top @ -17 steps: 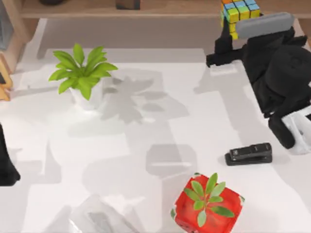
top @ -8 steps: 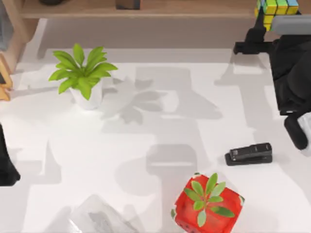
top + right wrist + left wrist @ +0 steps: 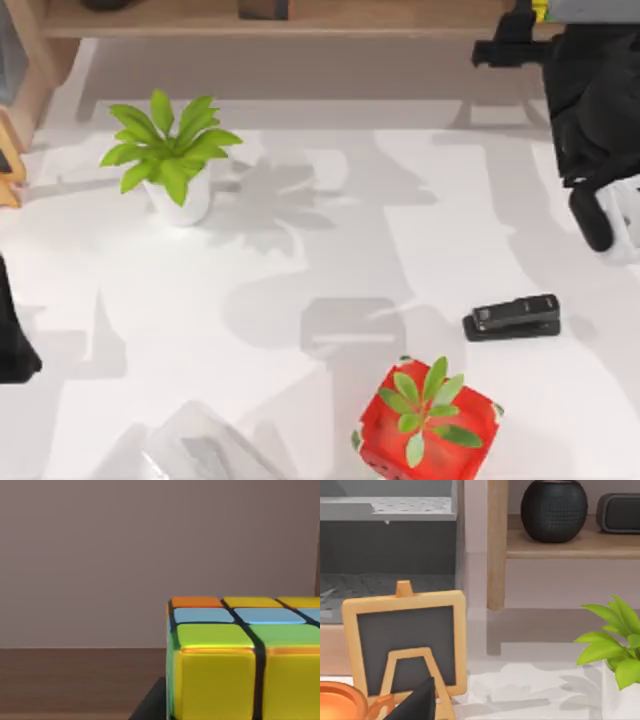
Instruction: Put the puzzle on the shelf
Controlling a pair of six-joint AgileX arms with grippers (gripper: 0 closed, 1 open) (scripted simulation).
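Note:
The puzzle, with yellow, green, blue and orange tiles on a black body, looms close in the right wrist view, just over a brown wooden board. From above, only a yellow sliver of the puzzle peeks out at the far right end of the tan shelf. My right gripper is there, shut on the puzzle, and one dark finger shows beside the cube. My left arm is parked at the table's left edge.
A potted green plant stands at the back left. A black stapler and a red box with green leaves lie front right. A small chalkboard easel and a dark round speaker are at the shelf's left end.
My right arm has carried the puzzle to the right and farther back over the shelf, so the cube has slid almost out of the top view. The left arm has not moved.

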